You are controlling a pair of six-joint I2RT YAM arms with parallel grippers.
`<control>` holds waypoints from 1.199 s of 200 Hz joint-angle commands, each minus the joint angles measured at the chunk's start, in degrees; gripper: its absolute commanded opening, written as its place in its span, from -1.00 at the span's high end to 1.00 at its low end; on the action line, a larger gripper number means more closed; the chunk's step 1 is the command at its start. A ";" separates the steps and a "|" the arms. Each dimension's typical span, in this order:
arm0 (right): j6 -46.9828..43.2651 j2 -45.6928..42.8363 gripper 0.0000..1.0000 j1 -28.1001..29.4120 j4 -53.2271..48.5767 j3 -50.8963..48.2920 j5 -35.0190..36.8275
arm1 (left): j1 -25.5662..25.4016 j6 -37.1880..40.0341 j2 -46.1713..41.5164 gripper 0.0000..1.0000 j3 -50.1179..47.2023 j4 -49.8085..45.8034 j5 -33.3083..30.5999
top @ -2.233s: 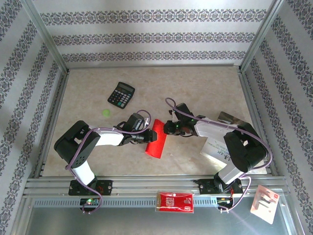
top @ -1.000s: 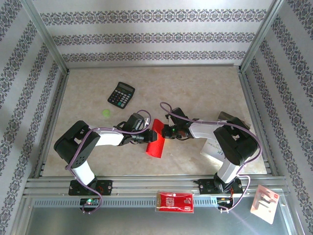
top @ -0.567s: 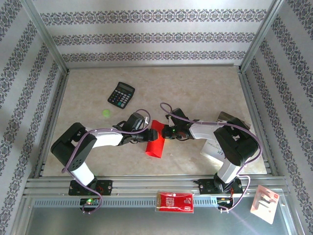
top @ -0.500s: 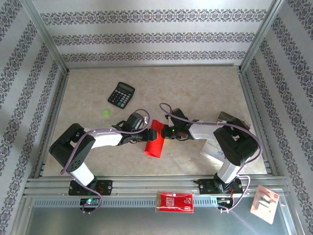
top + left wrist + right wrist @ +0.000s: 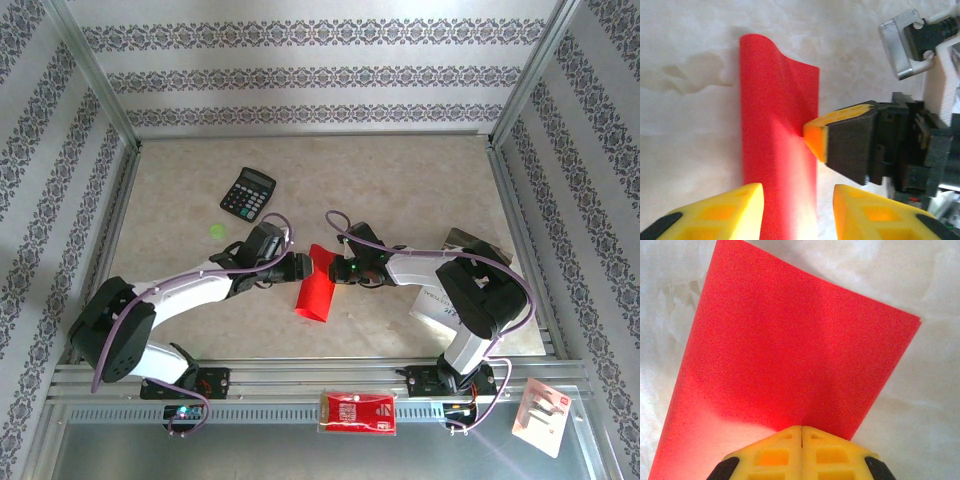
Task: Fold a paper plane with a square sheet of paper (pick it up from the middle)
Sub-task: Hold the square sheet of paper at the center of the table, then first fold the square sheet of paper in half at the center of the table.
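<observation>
The red sheet of paper (image 5: 316, 290) is lying at the middle of the surface (image 5: 400, 180), between the two arms. It is showing as a narrow rectangle, so it is probably doubled over once.

The right end effector (image 5: 802, 432) is bearing on one long edge with its fingertips pressed together, apparently pinning the sheet so that it is not sliding.

The left end effector (image 5: 797, 200) is hovering over one end with its fingers spread and the sheet running between them; it is gripping nothing. This arrangement is suggesting a crease-pressing or next-fold step. One far corner is curling upward.
</observation>
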 commanded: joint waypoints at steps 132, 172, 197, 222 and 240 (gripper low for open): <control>-0.94 3.69 1.00 0.75 -7.64 -2.32 3.99 | 0.15 0.20 14.14 0.41 1.75 5.29 4.88; -1.37 3.87 1.00 0.67 -7.93 -2.03 3.98 | 0.78 1.33 14.11 0.40 1.11 4.24 4.07; -1.44 3.95 1.00 0.71 -8.14 -2.06 3.98 | 0.98 1.72 13.67 0.39 1.14 3.36 3.60; -1.51 3.86 1.00 0.68 -8.23 -1.87 3.77 | 0.99 1.61 11.90 0.39 1.04 3.10 3.39; -1.55 3.70 1.00 0.67 -8.29 -1.85 3.85 | 0.91 0.81 9.86 0.38 0.64 4.53 5.19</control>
